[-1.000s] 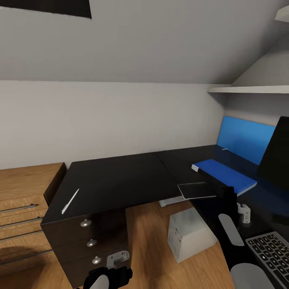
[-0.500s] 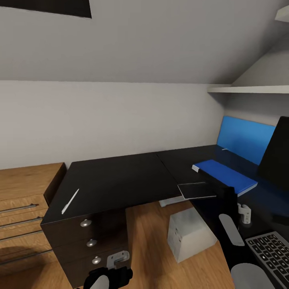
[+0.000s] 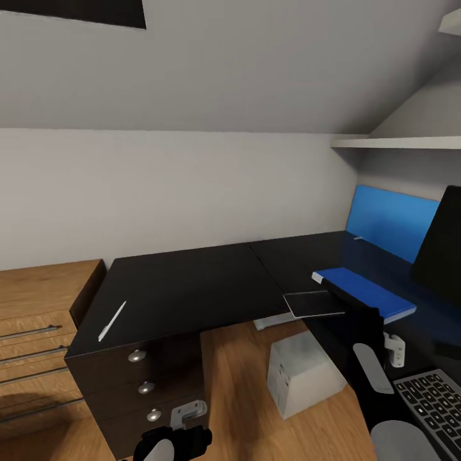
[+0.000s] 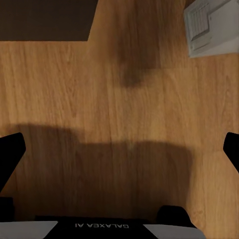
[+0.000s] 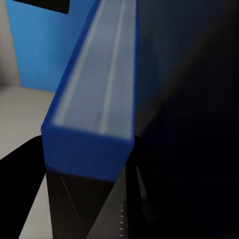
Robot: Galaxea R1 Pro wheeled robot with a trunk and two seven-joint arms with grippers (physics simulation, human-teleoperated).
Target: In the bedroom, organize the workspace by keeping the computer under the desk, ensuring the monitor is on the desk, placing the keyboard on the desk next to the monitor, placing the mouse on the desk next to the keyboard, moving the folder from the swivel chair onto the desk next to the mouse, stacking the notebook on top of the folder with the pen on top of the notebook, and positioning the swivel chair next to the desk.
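The blue folder point(image 3: 368, 292) lies low over the right wing of the black desk point(image 3: 186, 288), in front of the monitor point(image 3: 442, 250). My right gripper point(image 3: 362, 312) is shut on its near edge; the right wrist view shows the folder point(image 5: 94, 99) running out from between the fingers point(image 5: 22, 184). The dark notebook point(image 3: 314, 303) rests at the desk's inner corner. On the left wing lies the white pen point(image 3: 112, 321). The keyboard point(image 3: 435, 403) is at the lower right. The grey computer point(image 3: 301, 374) stands on the floor. My left gripper point(image 3: 176, 442) hangs open low over the floor. Mouse and swivel chair are out of view.
A blue wall panel point(image 3: 392, 221) stands behind the desk under a white shelf point(image 3: 397, 143). Black drawers point(image 3: 144, 384) with silver knobs sit under the left wing, with an oak drawer unit point(image 3: 38, 333) beside them. Wood floor point(image 4: 119, 99) lies below my left gripper.
The right gripper has pulled the folder a little to the right and toward me along the desk. Pen, notebook, computer and the left arm have stayed put.
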